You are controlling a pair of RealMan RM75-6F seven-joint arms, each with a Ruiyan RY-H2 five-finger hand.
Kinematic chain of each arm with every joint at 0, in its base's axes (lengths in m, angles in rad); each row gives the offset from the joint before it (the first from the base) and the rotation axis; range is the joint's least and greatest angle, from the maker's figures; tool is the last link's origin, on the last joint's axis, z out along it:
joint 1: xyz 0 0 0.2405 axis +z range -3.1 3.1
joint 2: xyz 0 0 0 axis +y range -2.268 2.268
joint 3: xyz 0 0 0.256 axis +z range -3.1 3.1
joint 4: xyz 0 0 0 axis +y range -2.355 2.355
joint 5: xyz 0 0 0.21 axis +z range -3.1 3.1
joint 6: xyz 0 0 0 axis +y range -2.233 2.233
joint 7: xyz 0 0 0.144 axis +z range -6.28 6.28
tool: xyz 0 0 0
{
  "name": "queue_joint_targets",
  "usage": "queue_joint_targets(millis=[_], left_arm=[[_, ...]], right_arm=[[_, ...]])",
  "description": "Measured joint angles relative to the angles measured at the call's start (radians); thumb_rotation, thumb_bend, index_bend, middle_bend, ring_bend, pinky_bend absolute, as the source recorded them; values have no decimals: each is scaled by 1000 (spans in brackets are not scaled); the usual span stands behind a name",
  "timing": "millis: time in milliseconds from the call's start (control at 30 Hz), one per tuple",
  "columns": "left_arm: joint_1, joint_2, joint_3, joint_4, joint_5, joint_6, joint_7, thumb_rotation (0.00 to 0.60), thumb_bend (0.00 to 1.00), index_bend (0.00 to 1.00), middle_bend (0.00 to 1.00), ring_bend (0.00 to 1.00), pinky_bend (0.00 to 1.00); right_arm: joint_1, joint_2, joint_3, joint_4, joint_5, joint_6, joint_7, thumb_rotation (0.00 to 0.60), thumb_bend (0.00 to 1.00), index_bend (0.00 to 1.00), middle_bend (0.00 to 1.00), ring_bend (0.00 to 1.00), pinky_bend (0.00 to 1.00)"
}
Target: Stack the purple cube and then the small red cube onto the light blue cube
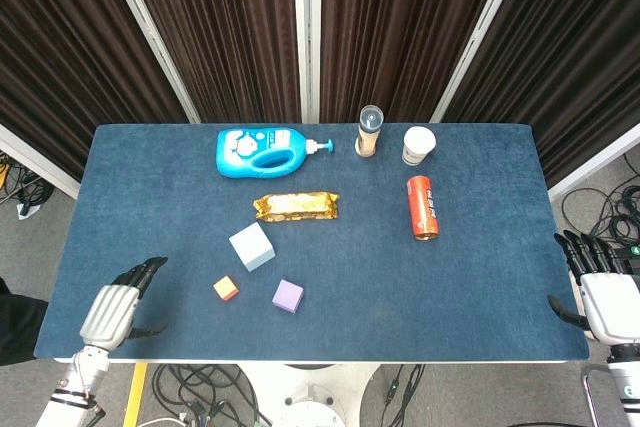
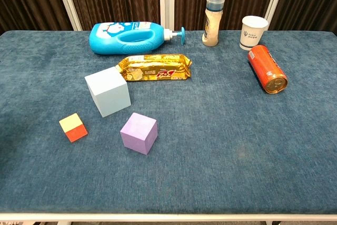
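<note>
Two hands sit at the near edge of the table (image 1: 470, 287), both seen only from the head view. The left hand (image 1: 115, 307) rests over the near left corner, fingers apart and holding nothing, its dark fingertips pointing up the cloth. The right hand (image 1: 600, 292) hangs just off the near right corner, beside the table edge, fingers likewise apart and empty.

Nearest on the blue cloth lie the two smaller blocks. The purple cube (image 2: 139, 133) stands on the table, left of centre, and the small red cube (image 2: 73, 127), its top face yellow, sits further left, near it but apart. Just behind and between them is the light blue cube (image 2: 108, 90), bigger than both, turned a little on the cloth, with nothing on top. All three are separate and well clear of either hand.

Beyond the light blue cube a gold snack packet (image 2: 154, 67) lies flat, its near left corner just beside the cube. To the right, well apart, an orange can (image 2: 267, 69) lies on its side with its end facing the near side.

Along the far edge, a blue detergent bottle (image 2: 131, 38) lies on its side with the pump pointing right, then a tall clear-capped bottle (image 2: 212, 19) stands upright, and a white paper cup (image 2: 254, 32) stands right of it
</note>
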Motion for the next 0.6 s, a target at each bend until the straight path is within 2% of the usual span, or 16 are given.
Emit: queue_joint_targets(millis=[433, 600], left_arm=[[-4, 3, 0, -11, 2, -6, 5, 600, 114, 154, 233, 203, 295], [-8, 20, 19, -45, 23, -17, 38, 600, 115, 163, 233, 203, 295]], right_arm=[[3, -2, 3, 0, 6, -7, -3, 600, 194, 21, 51, 0, 0], [7, -2, 5, 2, 16, -17, -2, 600, 193, 21, 51, 0, 0]])
